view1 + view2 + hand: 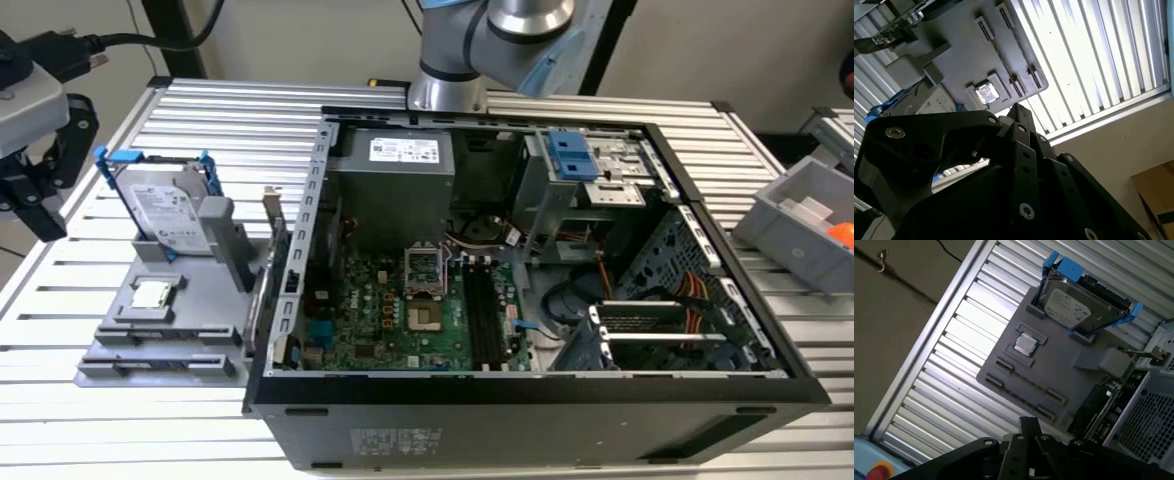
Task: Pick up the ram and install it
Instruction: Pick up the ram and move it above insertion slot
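Jaws, open or shut I cannot tell, hover apart from the ram (1102, 407), which stands on edge beside the computer case (1149, 405). A grey holder (1064, 375) carries a hard drive (1074, 307) and a processor chip (1025, 344).

Bright overhead light, strong glare on table slats (1094, 60), PC case (534, 430) dim inside w/ shadows

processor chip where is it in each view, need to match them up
Exterior view: the processor chip lies on the grey tray at the exterior view's left, nearer the camera than the hard drive.
First wrist view: it sits between the hard drive and the tray's long slots.
Second wrist view: it lies beside those slots.
Shared landmark: the grey tray.
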